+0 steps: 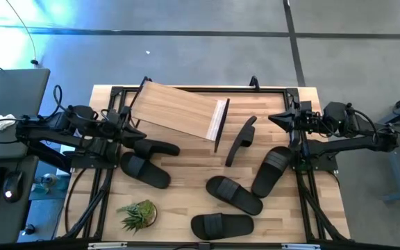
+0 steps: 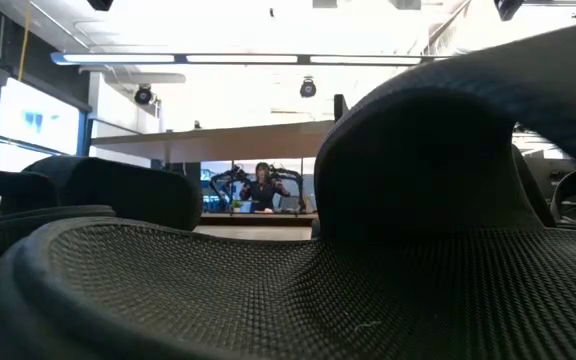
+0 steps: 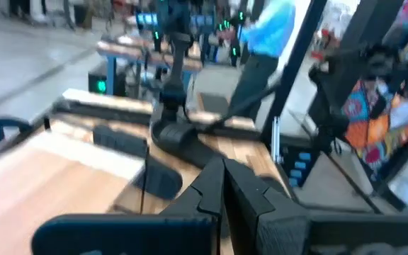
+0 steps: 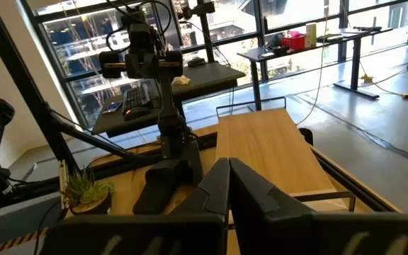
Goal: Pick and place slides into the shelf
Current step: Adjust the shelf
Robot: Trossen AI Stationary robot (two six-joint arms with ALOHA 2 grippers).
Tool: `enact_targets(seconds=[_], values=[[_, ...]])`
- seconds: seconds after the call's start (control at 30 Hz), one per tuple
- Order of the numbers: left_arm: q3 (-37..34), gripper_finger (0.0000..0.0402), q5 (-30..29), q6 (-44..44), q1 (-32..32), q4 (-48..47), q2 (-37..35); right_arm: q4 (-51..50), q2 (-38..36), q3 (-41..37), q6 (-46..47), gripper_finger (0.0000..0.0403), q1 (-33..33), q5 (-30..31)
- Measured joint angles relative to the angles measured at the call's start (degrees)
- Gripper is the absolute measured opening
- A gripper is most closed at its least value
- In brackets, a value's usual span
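You see a grey concrete floor (image 1: 200, 55) beyond the table, crossed by dark seams. Large windows (image 4: 83, 42) line the far wall. Ceiling strip lights (image 2: 248, 58) run overhead. Desks (image 4: 310, 42) stand by the glass.

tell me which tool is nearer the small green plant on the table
Left. The left tool sits at the table's left side, on the same side as the plant near the front edge. The right tool is at the far right side, across the slides from it.
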Motion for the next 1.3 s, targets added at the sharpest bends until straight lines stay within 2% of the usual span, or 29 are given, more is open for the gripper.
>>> enact_targets(seconds=[0.1, 0.3, 0.47, 0.53, 0.73, 0.97, 1.3], values=[[0.00, 0.0001, -2.40, 0.02, -0.01, 3.52, -0.01, 0.00, 0.01, 0.00, 0.00, 0.0000, -0.01, 0.01], [0.00, 0.0001, -2.88, -0.72, 0.00, 4.87, -0.04, -0.02, 0.01, 0.00, -0.42, 0.0000, -0.01, 0.01], [0.01, 0.0001, -2.90, -0.53, 0.00, 5.28, -0.04, -0.83, 0.01, 0.02, -12.22, 0.0000, 0.01, 0.03], [0.00, 0.0001, -2.90, -0.53, 0.00, 5.73, 0.00, -0.32, 0.01, 0.01, -13.70, 0.0000, 0.01, 0.01], [0.00, 0.0001, -4.25, -0.57, 0.00, 9.09, 0.02, 1.28, -0.01, 0.02, 2.01, 0.0000, 0.00, -0.29], [0.00, 0.0001, -5.06, -2.31, 0.00, 10.88, 0.59, 3.28, 0.04, 0.02, 10.66, 0.0000, 0.01, 0.06], [0.00, 0.0001, -5.06, -5.53, 0.00, 10.33, 1.55, 2.47, 0.05, 0.02, 5.41, 0.0000, 0.00, 0.01]])
